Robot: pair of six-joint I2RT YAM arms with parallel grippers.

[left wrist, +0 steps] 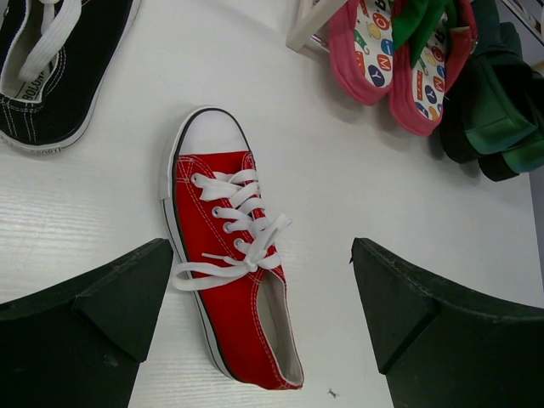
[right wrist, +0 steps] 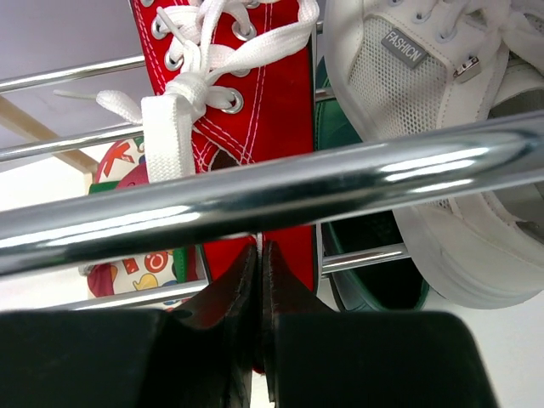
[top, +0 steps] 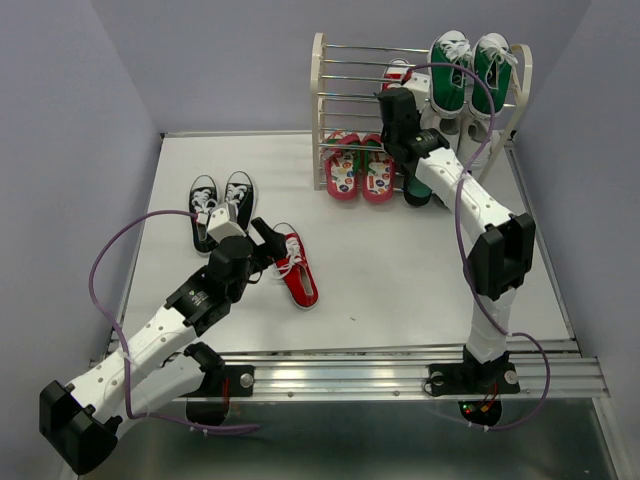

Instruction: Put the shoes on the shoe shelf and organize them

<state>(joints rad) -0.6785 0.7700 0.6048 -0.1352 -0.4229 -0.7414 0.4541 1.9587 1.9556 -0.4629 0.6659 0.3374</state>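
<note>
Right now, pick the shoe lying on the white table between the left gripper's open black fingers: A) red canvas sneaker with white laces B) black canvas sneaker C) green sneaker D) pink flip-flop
A: in the left wrist view the red canvas sneaker lies on the white table, framed by the open left gripper.

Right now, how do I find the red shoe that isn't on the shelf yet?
Look at the white table in front of the shoe shelf. Just past the left end effector lies a single red sneaker with white laces. The pair beside it is black, and the second red sneaker is up at the shelf.
</note>
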